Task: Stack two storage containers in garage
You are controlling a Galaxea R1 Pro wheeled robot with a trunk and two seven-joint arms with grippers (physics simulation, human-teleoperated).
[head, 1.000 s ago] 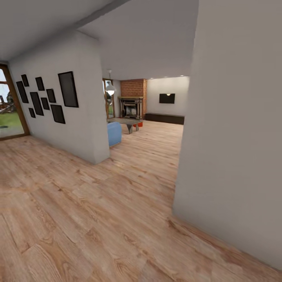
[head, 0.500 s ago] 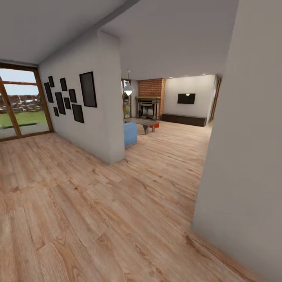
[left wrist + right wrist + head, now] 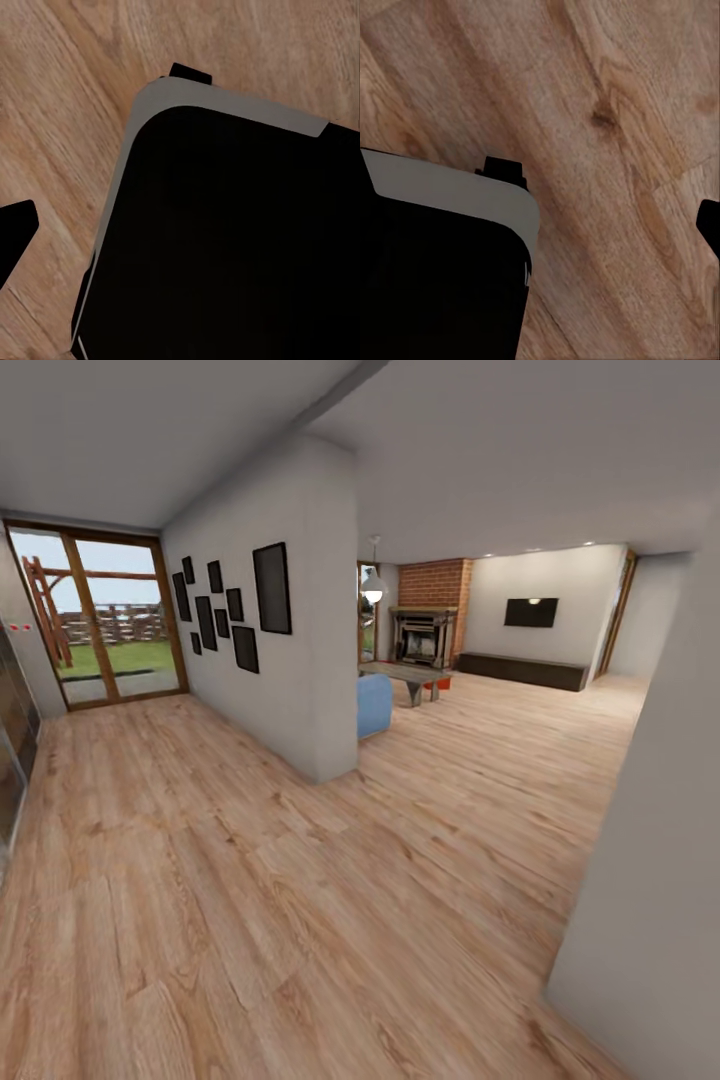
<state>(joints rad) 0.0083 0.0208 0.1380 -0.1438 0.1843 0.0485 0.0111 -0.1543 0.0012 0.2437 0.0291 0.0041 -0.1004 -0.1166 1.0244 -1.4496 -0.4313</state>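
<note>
Looking down a hallway into the living room (image 3: 520, 690): far off, a sliver of red-orange storage container (image 3: 441, 682) peeks out on the wood floor (image 3: 300, 880) beside the coffee table (image 3: 408, 676), before the brick fireplace (image 3: 428, 622). Wrist views show floor planks and the robot's dark base (image 3: 225, 240); whether the jaws are apart or together, I cannot tell.

- Light wood plank floor (image 3: 250, 880), knotted grain, beneath me.
- Red brick fireplace (image 3: 432, 610).
- Blue sofa (image 3: 375, 705).
- Black frames (image 3: 235, 605) on my pale grey wall (image 3: 310, 690).
</note>
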